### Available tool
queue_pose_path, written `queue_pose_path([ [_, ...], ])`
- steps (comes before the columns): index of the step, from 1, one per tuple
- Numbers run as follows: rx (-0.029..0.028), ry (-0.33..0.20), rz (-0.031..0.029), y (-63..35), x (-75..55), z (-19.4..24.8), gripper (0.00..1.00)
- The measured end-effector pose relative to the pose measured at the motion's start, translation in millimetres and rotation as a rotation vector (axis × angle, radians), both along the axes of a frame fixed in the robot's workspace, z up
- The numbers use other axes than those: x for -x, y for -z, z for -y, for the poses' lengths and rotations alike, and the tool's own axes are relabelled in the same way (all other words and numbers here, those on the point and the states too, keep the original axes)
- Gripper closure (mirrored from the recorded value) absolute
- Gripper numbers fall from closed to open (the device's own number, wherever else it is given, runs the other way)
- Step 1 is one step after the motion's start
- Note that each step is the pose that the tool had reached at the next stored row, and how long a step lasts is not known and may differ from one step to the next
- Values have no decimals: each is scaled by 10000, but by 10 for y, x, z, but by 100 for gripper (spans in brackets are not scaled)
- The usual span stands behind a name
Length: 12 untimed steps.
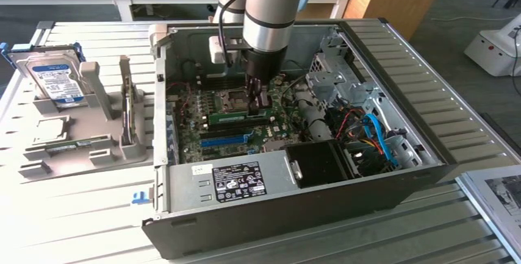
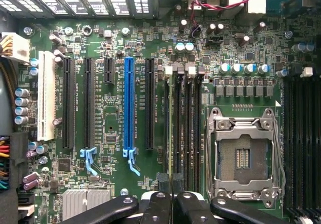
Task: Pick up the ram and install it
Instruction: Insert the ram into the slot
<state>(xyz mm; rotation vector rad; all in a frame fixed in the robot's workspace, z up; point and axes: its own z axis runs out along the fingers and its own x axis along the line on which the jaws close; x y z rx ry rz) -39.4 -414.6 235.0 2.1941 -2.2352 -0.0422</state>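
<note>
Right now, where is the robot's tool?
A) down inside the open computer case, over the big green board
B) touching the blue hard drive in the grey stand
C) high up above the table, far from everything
A: in the exterior view the tool is down inside the open computer case, over the green motherboard, not at the stand or up in the air.

1. The motherboard (image 2: pixel 115 118) is green, speckled with silver-topped capacitors.
2. Its long slot strip (image 2: pixel 129 103) is blue, the edge slot (image 2: pixel 46 96) is white, and the neighbouring slots are black.
3. The ram (image 1: pixel 238 116) is green.
4. The hard drive (image 1: pixel 58 81) bears a blue-and-white label.
</note>
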Motion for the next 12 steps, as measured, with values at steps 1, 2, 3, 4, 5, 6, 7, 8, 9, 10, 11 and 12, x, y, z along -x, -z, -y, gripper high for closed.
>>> queue_pose_path([
  [1, 0, -9, 0, 0, 0, 0, 88],
  [2, 0, -25, 0, 0, 0, 0, 88],
  [3, 0, -46, 0, 0, 0, 0, 88],
  [4, -1, -64, 0, 0, 0, 0, 88],
  [5, 0, -82, 0, 0, 0, 0, 88],
  [6, 0, -92, 0, 0, 0, 0, 88],
  [7, 0, -92, 0, 0, 0, 0, 88],
  [8, 0, -93, 0, 0, 0, 0, 88],
  [9, 0, -93, 0, 0, 0, 0, 88],
  [10, 0, -92, 0, 0, 0, 0, 88],
  [11, 0, -89, 0, 1, 0, 0, 88],
  [12, 0, -83, 0, 1, 0, 0, 88],
])
